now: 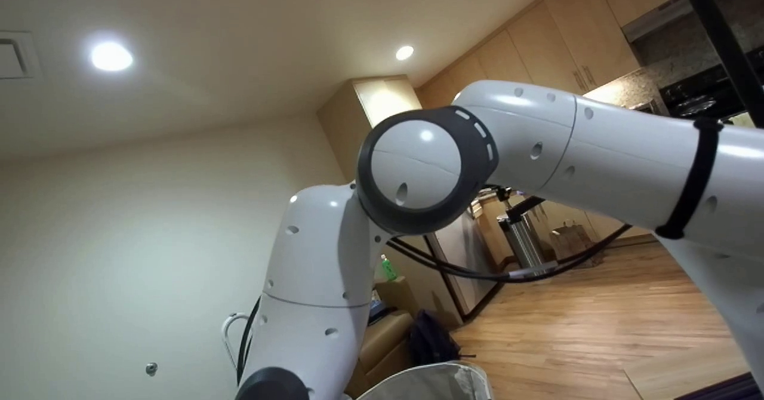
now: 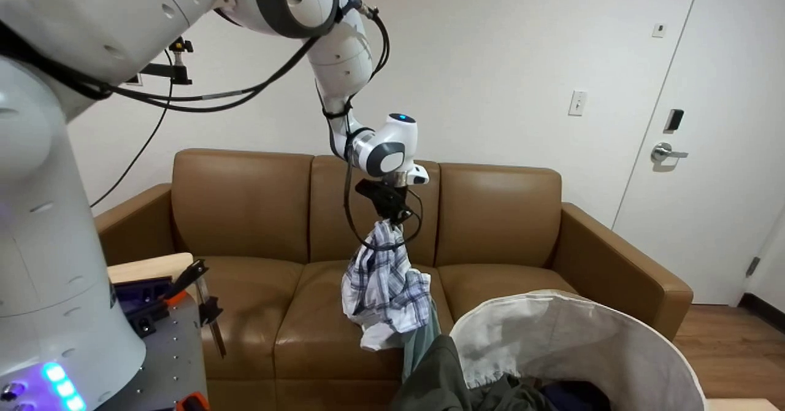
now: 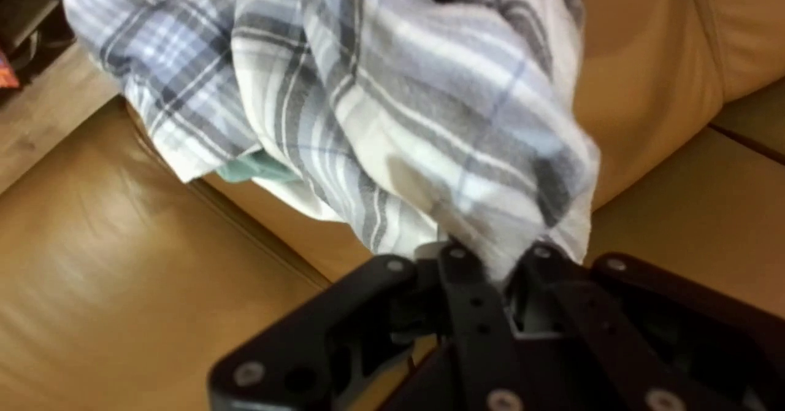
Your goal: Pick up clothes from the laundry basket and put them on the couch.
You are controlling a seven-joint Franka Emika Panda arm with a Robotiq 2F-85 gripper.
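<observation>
One furnished room holds it all: nearest in an exterior view, at the lower right of the frame, the basket (image 2: 589,331) gapes, with dark clothes (image 2: 512,392) low inside and a grey-green garment (image 2: 432,380) at its left edge. At the left of the frame the arm (image 2: 55,270) rises from its mount. Farther in, near the middle, the gripper (image 3: 500,261) holds up a plaid shirt (image 2: 386,282); in the wrist view its jaws stand close together at the bottom of the frame, pinching a fold. Below the shirt hangs a teal cloth (image 2: 420,343), and whether that is a second piece caught in the same bunch I cannot tell. Behind, across the middle, spreads the couch (image 2: 500,215); the bundle hangs by the middle seat's front edge, touching or not I cannot say. My reading: picking this shirt out is done and the carry nearly so, while laying it well onto the seat and letting go are left, then the clothes in the basket. Farthest back come the white wall (image 2: 490,80) and, at the upper right, a door (image 2: 730,122).
</observation>
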